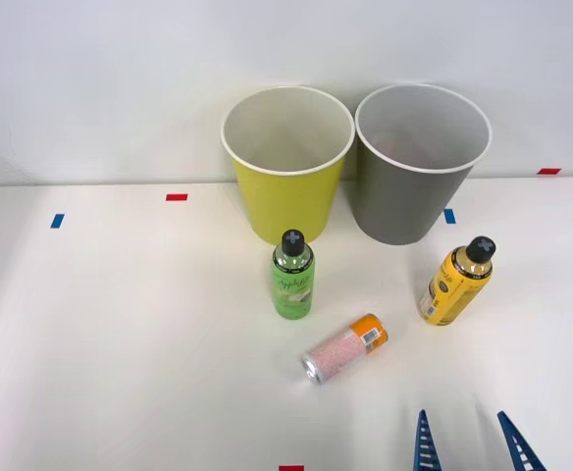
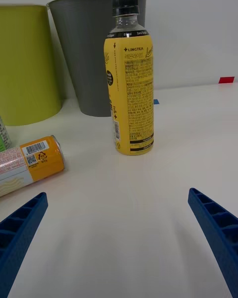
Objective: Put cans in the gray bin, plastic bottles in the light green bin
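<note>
A yellow-orange plastic bottle [image 1: 456,282] [image 2: 130,74] with a black cap stands upright at the right, in front of the gray bin [image 1: 420,162] [image 2: 89,49]. A green bottle [image 1: 292,276] with a black cap stands in front of the light green bin [image 1: 287,162] [image 2: 27,64]. Between the bottles a pale pink can [image 1: 343,348] [image 2: 30,163] with an orange end lies on its side. My right gripper [image 1: 468,444] [image 2: 116,233] is open near the table's front edge, its blue fingers spread, short of the yellow bottle with nothing between them.
The two bins stand side by side against the back wall. Small red [image 1: 176,197] and blue [image 1: 57,221] tape marks dot the white table [image 1: 120,343]. Bare table stretches across the left half.
</note>
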Available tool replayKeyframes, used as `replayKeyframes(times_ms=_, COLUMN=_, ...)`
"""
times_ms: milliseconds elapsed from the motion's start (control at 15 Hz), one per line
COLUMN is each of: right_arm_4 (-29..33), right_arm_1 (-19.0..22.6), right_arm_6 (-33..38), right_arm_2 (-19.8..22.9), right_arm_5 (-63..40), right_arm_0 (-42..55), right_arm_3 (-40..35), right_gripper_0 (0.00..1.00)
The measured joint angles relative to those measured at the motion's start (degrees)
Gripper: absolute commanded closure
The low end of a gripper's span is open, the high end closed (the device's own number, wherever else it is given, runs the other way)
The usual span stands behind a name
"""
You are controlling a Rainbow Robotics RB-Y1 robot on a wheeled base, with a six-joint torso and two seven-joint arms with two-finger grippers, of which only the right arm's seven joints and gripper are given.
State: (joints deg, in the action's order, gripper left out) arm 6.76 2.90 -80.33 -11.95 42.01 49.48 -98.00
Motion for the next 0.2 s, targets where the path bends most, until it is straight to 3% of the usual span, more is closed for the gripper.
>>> replayKeyframes(times_ms=200, right_arm_4=0.0, right_arm_1=0.0, right_arm_6=0.0, right_arm_2=0.0, right_arm_5=0.0, right_arm_0=0.0, right_arm_3=0.0, right_gripper_0=0.02)
